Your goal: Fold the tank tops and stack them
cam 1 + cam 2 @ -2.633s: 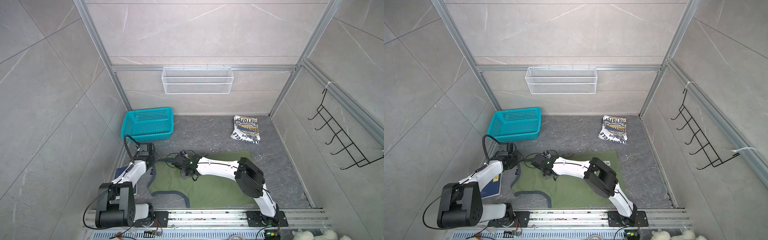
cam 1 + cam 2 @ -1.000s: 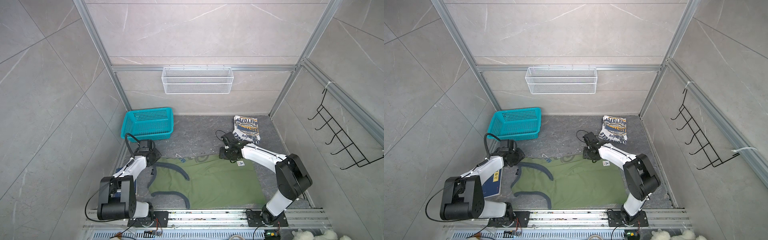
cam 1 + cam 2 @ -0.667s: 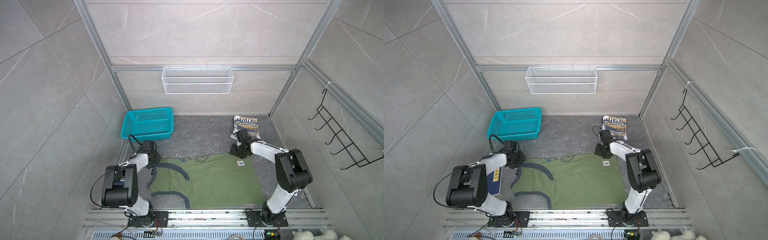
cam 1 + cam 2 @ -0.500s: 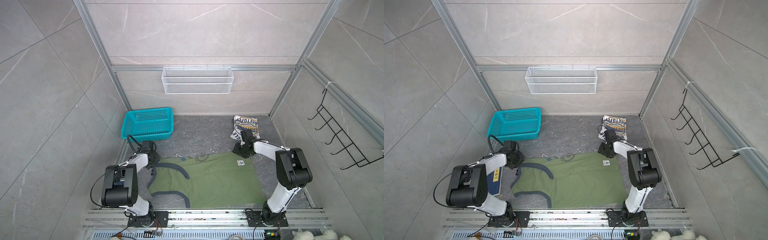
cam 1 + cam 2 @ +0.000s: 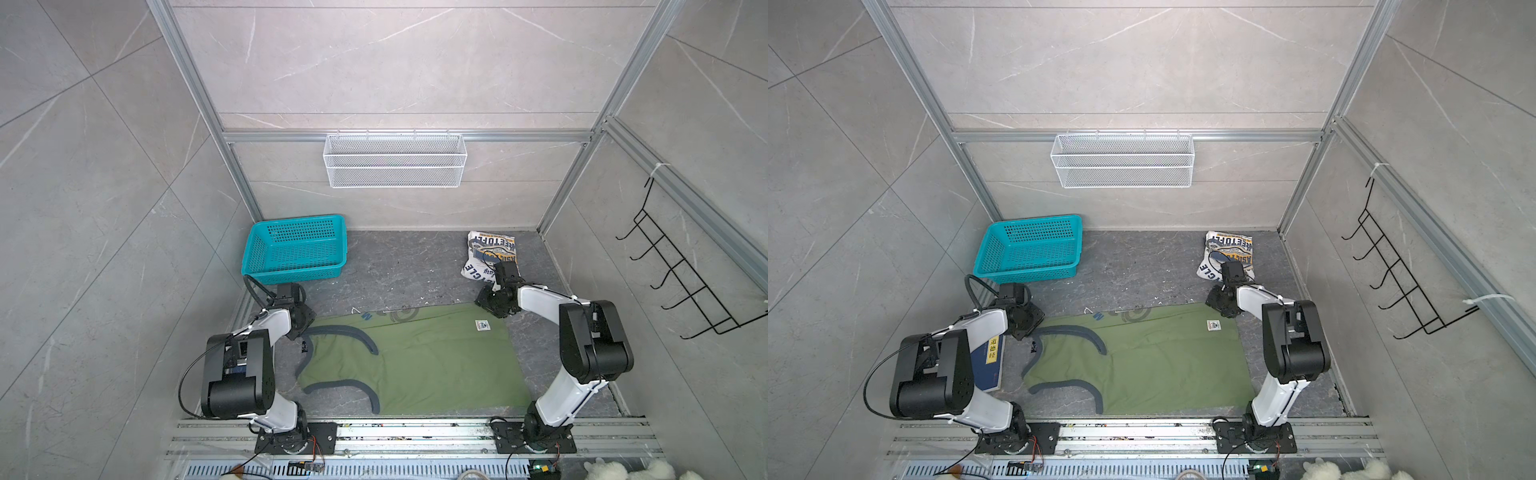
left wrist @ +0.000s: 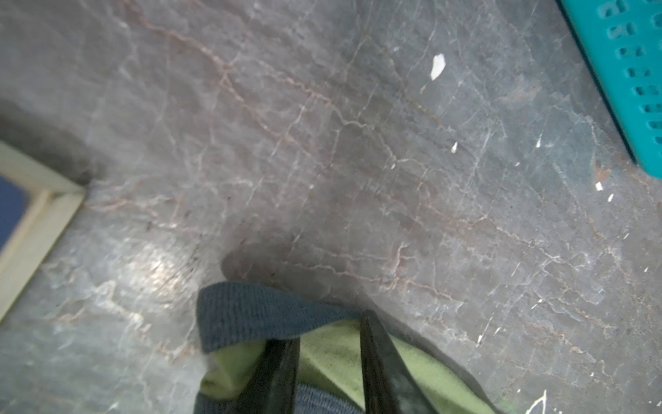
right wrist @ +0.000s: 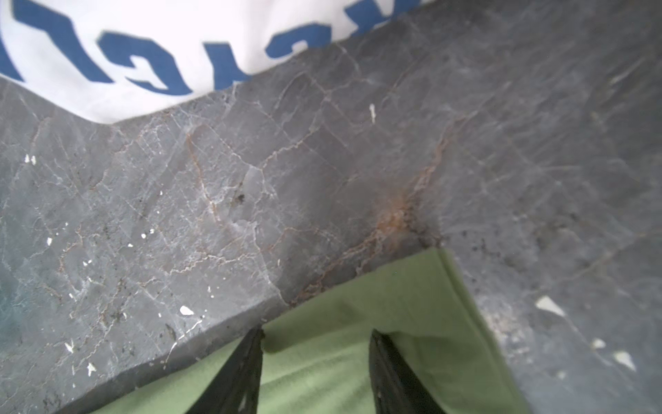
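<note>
While the olive green tank top (image 5: 436, 365) lies spread flat over the near half of the dark, stone-patterned desk (image 5: 395, 270), both arms reach to its far edge, one at each corner. Its grey-trimmed armholes point toward the left arm's side and its straight hem toward the right arm's, with a small white label (image 5: 482, 325) near the far hem corner. The left end effector (image 6: 326, 328) is down at the far shoulder strap. In the left wrist view its two dark fingers stand a narrow way apart, with green cloth showing in the gap and the ribbed grey-blue trim (image 6: 250, 312) curling just beyond the tips. The right end effector (image 7: 317, 330) is at the far hem corner, its fingers set somewhat wider over cloth that lies flat between them; the corner itself pokes out past the tips onto bare desk. Both sets of jaws are parted rather than clamped. The white tank top (image 5: 1227, 253) lies folded at the far right of the desk, close to the back wall, its navy and yellow print facing up, near the right end effector but apart from the green top. A teal basket (image 5: 295, 274) stands at the far left, and a dark blue book (image 5: 990, 361) lies beneath the left arm.
</note>
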{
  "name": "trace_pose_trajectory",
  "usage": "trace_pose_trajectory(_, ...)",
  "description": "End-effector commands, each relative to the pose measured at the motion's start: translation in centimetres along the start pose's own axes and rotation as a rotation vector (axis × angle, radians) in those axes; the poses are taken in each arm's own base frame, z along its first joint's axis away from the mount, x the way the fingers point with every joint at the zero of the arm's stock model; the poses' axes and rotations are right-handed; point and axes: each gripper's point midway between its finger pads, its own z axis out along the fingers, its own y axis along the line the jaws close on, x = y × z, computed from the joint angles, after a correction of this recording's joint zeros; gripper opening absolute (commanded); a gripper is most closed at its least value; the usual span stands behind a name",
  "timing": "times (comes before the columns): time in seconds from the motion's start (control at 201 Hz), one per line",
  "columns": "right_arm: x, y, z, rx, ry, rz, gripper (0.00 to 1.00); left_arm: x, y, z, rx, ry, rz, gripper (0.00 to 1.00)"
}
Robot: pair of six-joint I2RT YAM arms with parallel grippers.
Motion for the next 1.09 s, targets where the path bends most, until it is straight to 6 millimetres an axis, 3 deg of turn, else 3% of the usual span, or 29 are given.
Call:
trace_pose_trajectory(0.0, 1.3, -2.6, 1.8, 0.103, 0.073, 0.029, 0.51, -1.4, -0.9, 0.5, 0.004, -0.003, 0.023, 0.33)
trace_pose_trajectory(0.104, 0.4, -1.4, 1.7, 0.061, 0.066, 0.017, 0.51, -2.3, -2.9, -0.5, 0.053, -0.025, 0.076, 0.34)
trace_pose_trajectory(0.219, -1.1, -0.9, -1.0, 0.059, 0.002, -0.014, 0.51, -2.5, -5.6, -4.6, 0.051, -0.118, 0.192, 0.4)
trace_pose_trajectory(0.323, -1.4, 0.0, -3.7, 0.021, -0.041, -0.04, 0.53, -0.2, -8.5, -8.2, 0.117, -0.147, 0.291, 0.48)
trace_pose_trajectory(0.418, 0.2, 0.9, -4.5, -0.022, -0.013, -0.06, 0.54, 3.5, -11.0, -9.2, 0.181, -0.103, 0.37, 0.49)
trace_pose_trajectory(0.597, 3.8, 1.7, -3.3, -0.037, 0.064, -0.089, 0.55, 10.5, -14.1, -7.3, 0.251, 0.053, 0.441, 0.49)
trace_pose_trajectory(0.731, 5.1, 1.1, -1.7, -0.035, 0.105, -0.063, 0.55, 14.0, -15.2, -5.6, 0.265, 0.136, 0.468, 0.49)
trace_pose_trajectory(0.91, 5.5, 0.6, 0.1, -0.008, 0.134, -0.044, 0.56, 16.0, -14.3, -2.8, 0.223, 0.195, 0.456, 0.48)
trace_pose_trajectory(1.09, 4.6, -0.4, 1.3, 0.021, 0.135, -0.002, 0.56, 15.5, -13.1, 0.3, 0.14, 0.198, 0.446, 0.49)
